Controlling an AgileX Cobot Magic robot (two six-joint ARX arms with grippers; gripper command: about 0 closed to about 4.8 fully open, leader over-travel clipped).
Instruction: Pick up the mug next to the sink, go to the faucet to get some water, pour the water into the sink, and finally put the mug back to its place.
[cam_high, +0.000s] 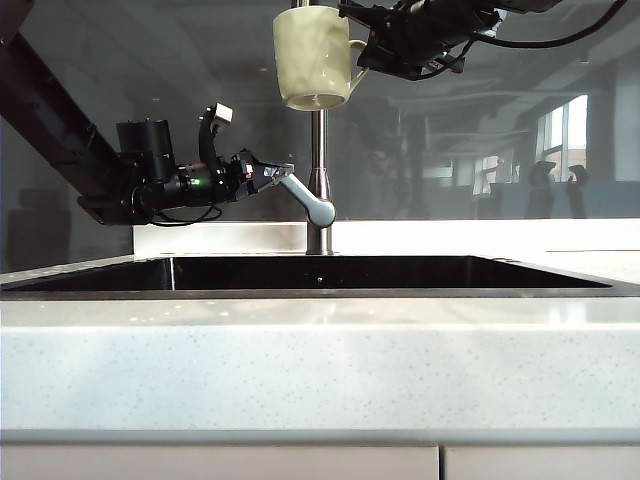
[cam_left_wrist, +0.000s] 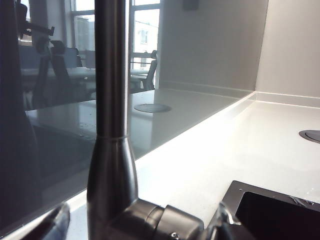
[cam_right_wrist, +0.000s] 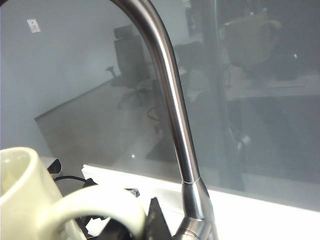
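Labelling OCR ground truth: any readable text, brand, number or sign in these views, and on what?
None readable.
mug, held high by the right gripper: plain.
faucet, its lever at the left gripper: no markings.
sink: no markings.
small wall plate: marks too small to read.

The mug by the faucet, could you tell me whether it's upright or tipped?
Upright: the mug hangs base-down, rim-up, from the right tool.

The left arm comes in from the upper left of the exterior view and lies nearly level at mid-left, its left gripper (cam_high: 275, 175) with jaws spread about the lever. The right arm enters from the top right, reaching leftward along the top edge; its right gripper (cam_high: 358, 55) is clamped on the mug (cam_high: 312, 57) handle, top centre
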